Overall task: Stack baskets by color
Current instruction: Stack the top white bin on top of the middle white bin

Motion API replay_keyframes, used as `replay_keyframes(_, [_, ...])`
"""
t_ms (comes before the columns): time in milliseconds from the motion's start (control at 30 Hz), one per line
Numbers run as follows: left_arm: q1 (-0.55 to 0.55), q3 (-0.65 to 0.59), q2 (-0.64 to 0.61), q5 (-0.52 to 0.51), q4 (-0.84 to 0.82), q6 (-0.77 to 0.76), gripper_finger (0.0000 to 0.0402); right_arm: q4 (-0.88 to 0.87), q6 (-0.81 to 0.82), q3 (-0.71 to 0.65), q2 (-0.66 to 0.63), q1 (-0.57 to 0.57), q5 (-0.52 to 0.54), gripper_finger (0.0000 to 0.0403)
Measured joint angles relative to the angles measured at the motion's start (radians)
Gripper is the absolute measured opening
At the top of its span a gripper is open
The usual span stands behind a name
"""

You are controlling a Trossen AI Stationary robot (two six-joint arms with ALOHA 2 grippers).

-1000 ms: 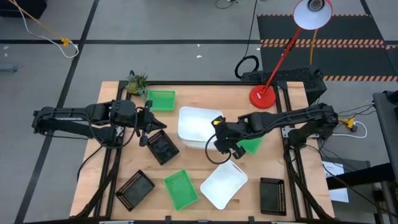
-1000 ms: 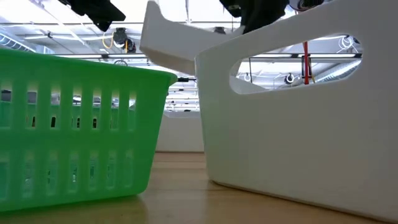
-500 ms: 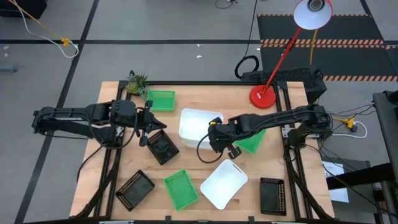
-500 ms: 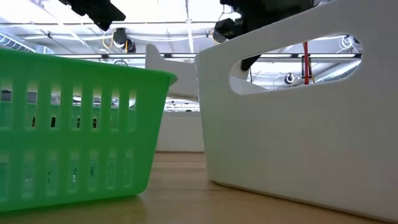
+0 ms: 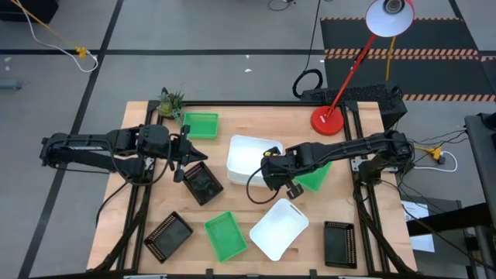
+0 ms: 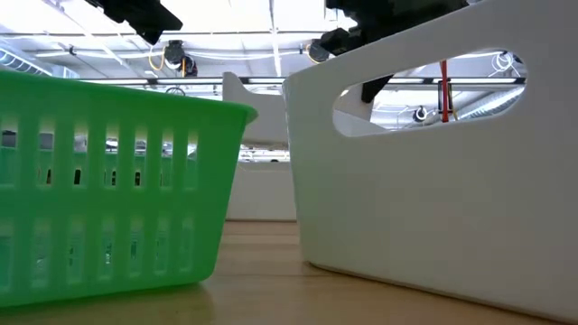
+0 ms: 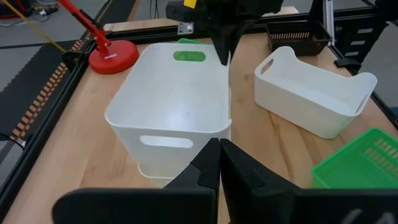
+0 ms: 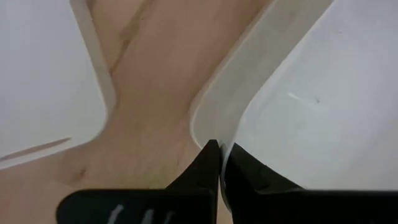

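Both arms reach inward, right gripper (image 5: 269,166) pinching white basket (image 5: 248,159).

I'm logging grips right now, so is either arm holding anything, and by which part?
The right end effector pinches the rim of the top white basket. The left end effector holds nothing.

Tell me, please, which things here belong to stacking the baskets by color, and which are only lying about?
For the job: white stack, its rim in the right pincer; loose white basket; green baskets; black baskets.
Lying about: red lamp base; leafy toy.
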Motion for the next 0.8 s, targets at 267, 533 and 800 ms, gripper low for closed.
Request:
replay_keyframes(267, [0.0,0.0,0.0,0.0,0.0,0.002,0.0015,0.099,-0.003,-0.084,0.0,0.0,-0.023,0.0004])
replay_keyframes(533, [0.0,0.0,0.0,0.0,0.008,0.001,0.0015,0.17,-0.025,-0.159,0.0,-0.005,-0.023,0.0004])
replay_keyframes(800, [0.0,0.0,0.001,0.0,0.029,0.001,0.0015,0.218,-0.067,-0.198,0.0,-0.005,-0.02,0.0028])
